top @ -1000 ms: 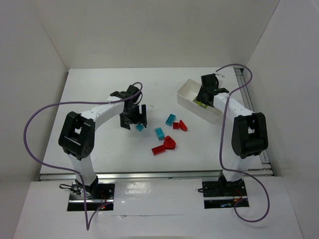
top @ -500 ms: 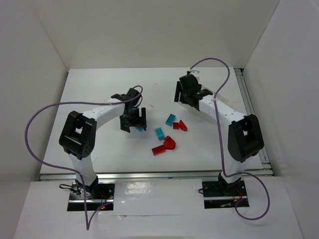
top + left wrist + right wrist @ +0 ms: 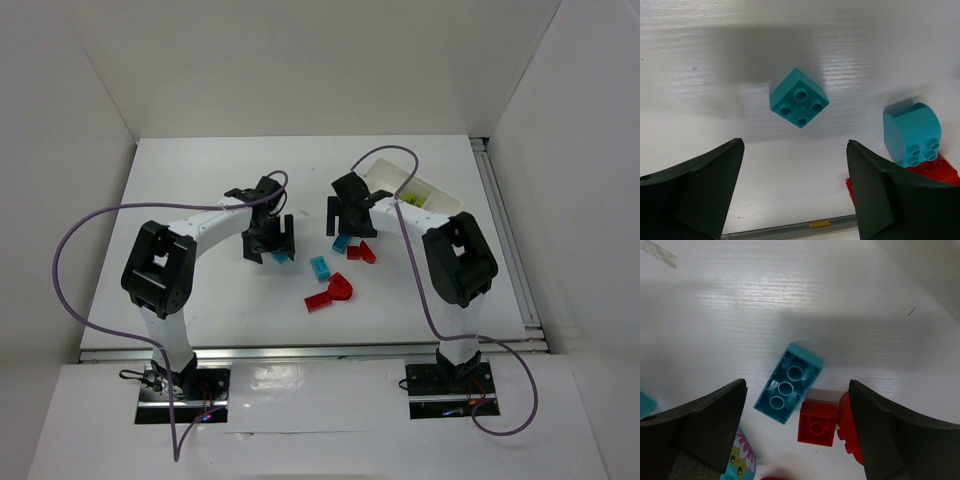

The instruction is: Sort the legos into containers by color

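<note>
the step in hand looks like picking up the loose cyan pieces, with both arms poised over the white tabletop (image 3: 200, 180) and neither holding anything.

the left fingers (image 3: 700, 185) are spread wide and released, hovering above a small square cyan plastic brick (image 3: 799, 97) that lies studs-up and turned cornerwise to them. a rounded cyan brick (image 3: 912, 132) sits off to one side, touching a red piece.

the right fingers (image 3: 700, 430) are also spread and empty. between them, lower down, lies a longer cyan plastic brick (image 3: 788, 383), hollow side up and set at a slant. a small red plastic brick (image 3: 816, 422) lies just beside its end.

the white rectangular plastic tray (image 3: 430, 188) stands at the far right, partly hidden by the right arm. lime green pieces (image 3: 412, 200) show inside it, but i cannot tell which section they are in. several red and cyan bricks are left on the tabletop, so the sorting seems partway done.

next, each arm likely needs to turn its wrist to square up with its brick, descend and close. the right arm must avoid catching the red neighbour.
</note>
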`<state>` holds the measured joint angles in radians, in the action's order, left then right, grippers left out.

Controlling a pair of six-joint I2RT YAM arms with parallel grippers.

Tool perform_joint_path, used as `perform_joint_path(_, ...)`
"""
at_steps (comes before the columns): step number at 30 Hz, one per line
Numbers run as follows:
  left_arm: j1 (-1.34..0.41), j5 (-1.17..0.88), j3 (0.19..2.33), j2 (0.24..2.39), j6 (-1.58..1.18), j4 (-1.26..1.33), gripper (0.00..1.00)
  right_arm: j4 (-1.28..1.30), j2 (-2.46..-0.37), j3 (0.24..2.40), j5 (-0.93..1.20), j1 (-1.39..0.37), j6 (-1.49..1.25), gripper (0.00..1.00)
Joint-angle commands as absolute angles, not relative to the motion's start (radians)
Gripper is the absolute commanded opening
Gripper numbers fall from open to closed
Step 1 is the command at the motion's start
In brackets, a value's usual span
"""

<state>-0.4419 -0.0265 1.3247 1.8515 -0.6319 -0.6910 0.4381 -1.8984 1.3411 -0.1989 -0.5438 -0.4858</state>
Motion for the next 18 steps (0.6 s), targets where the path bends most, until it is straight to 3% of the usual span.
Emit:
perform_joint_path(1,-0.431,-0.003,1.330,1.815,-0.624,-0.701,0.93,0.457,-1.937,1.382,-0.176,-0.564,-0.508,0.89)
perform_joint_path(9,-0.422,-0.003,1.321,1.804,-0.624,-0.701,0.93,0.446,-2.008,1.420,-0.195,-0.594,-0.508,0.62)
perform_joint_path(10,-0.422,-0.003,1.321,1.804,-0.624,-0.701,0.93,0.446,-2.008,1.420,-0.195,-0.594,-0.508,0.52)
perform_joint_path(14,-0.422,-0.012,1.321,1.804,-0.624,-0.701,0.93,0.446,-1.984,1.471,-0.255,-0.594,-0.508,0.27)
perform_joint_path(18,-0.422,-0.025,1.321,1.813,-0.615,-0.701,0.93,0.456,-1.935,1.544,-0.295,-0.562,-0.497,0.25)
